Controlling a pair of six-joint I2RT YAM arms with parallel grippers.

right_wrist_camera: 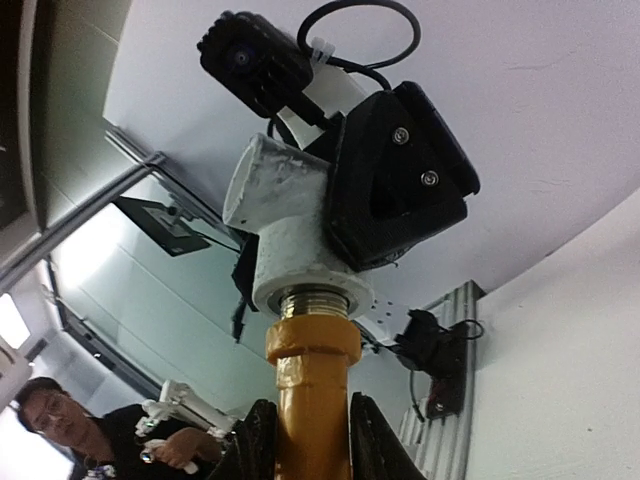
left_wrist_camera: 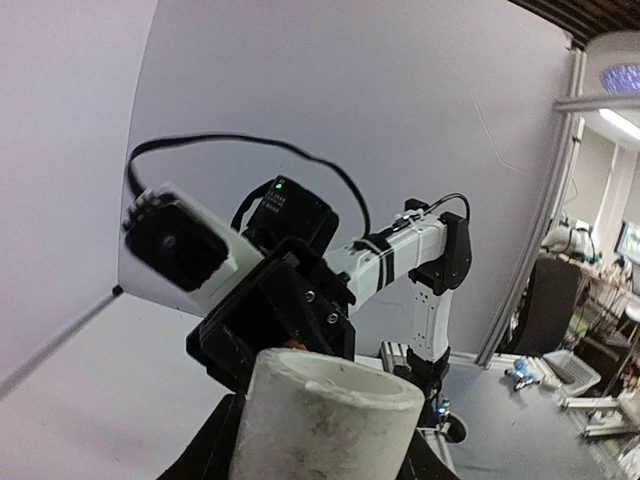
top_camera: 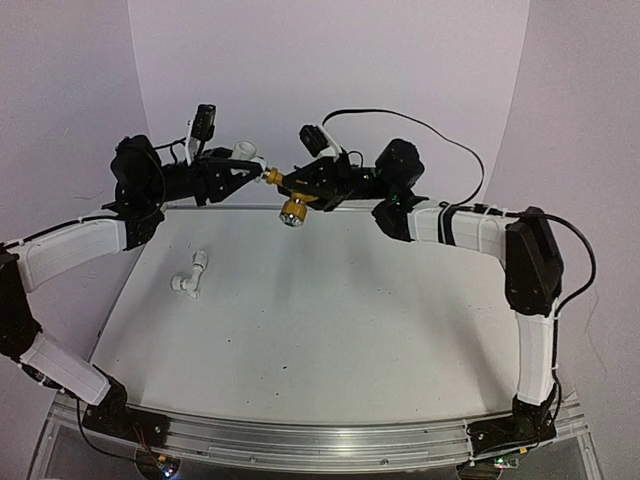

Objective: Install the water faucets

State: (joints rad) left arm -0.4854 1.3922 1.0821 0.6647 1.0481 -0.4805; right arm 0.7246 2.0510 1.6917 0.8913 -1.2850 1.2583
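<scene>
At the back of the table both grippers meet in mid-air. My left gripper (top_camera: 243,166) is shut on a stubby white pipe fitting (top_camera: 247,153) (left_wrist_camera: 330,420), with dark fingers (left_wrist_camera: 215,452) on either side of it. My right gripper (top_camera: 302,186) (right_wrist_camera: 310,445) is shut on the yellow-gold water faucet (top_camera: 293,203) (right_wrist_camera: 312,385). The faucet's silvery threads (right_wrist_camera: 312,301) sit partly inside the collar of the fitting (right_wrist_camera: 290,230), and several threads still show. The white water faucet (top_camera: 190,273) lies on the table at the left, away from both grippers.
The right wrist camera (left_wrist_camera: 180,245) and the right arm (left_wrist_camera: 425,265) face the left wrist view. A black cable (top_camera: 420,125) arcs behind the right arm. A metal rail (top_camera: 300,440) runs along the near table edge. A person (right_wrist_camera: 60,430) stands beyond the table.
</scene>
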